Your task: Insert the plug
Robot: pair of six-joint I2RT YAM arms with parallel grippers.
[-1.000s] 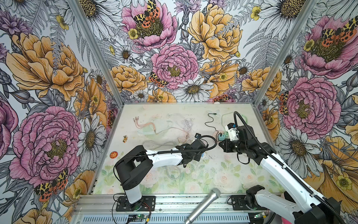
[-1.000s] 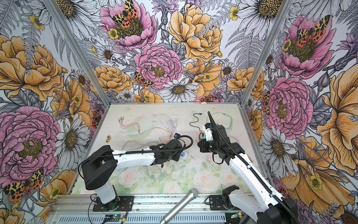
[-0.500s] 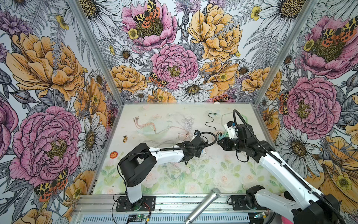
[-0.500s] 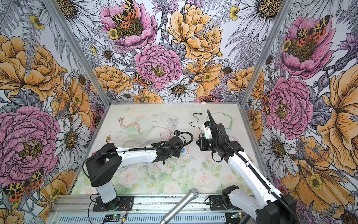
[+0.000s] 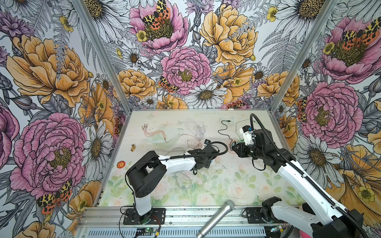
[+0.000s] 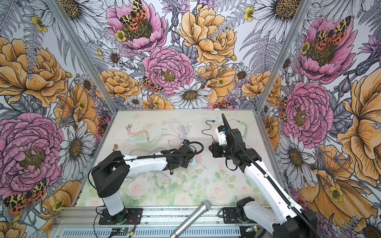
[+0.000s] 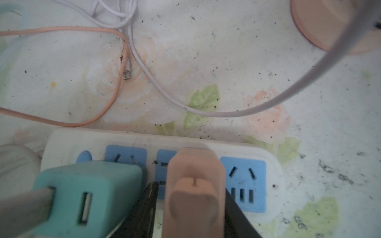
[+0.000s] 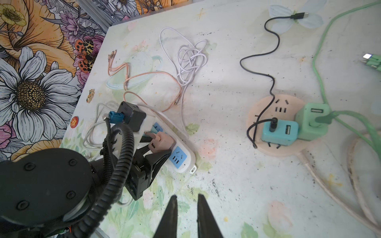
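Observation:
A pink plug (image 7: 193, 185) stands in the middle blue socket of the white power strip (image 7: 206, 142). My left gripper (image 7: 190, 187) straddles it with jaws open: a strip of daylight shows between one finger (image 7: 149, 197) and the plug, while the other finger lies against it. The right wrist view shows the same plug (image 8: 161, 142) on the strip (image 8: 185, 162) between the spread fingers. A teal charger (image 7: 86, 189) fills the neighbouring socket. In both top views my left gripper (image 5: 207, 158) (image 6: 185, 159) covers the strip. My right gripper (image 8: 187, 196) (image 5: 235, 147) hovers to its right, narrowly open and holding nothing.
A round pink socket hub (image 8: 266, 111) to the right carries a blue charger (image 8: 280, 131) and a green charger (image 8: 313, 121). A black cable (image 8: 272, 51), a white cable bundle (image 8: 191, 57) and a pink cable (image 8: 144, 78) lie behind. A microphone (image 5: 218, 218) juts over the front edge.
My left wrist has edged slightly toward the back over the power strip. The right arm has hardly moved.

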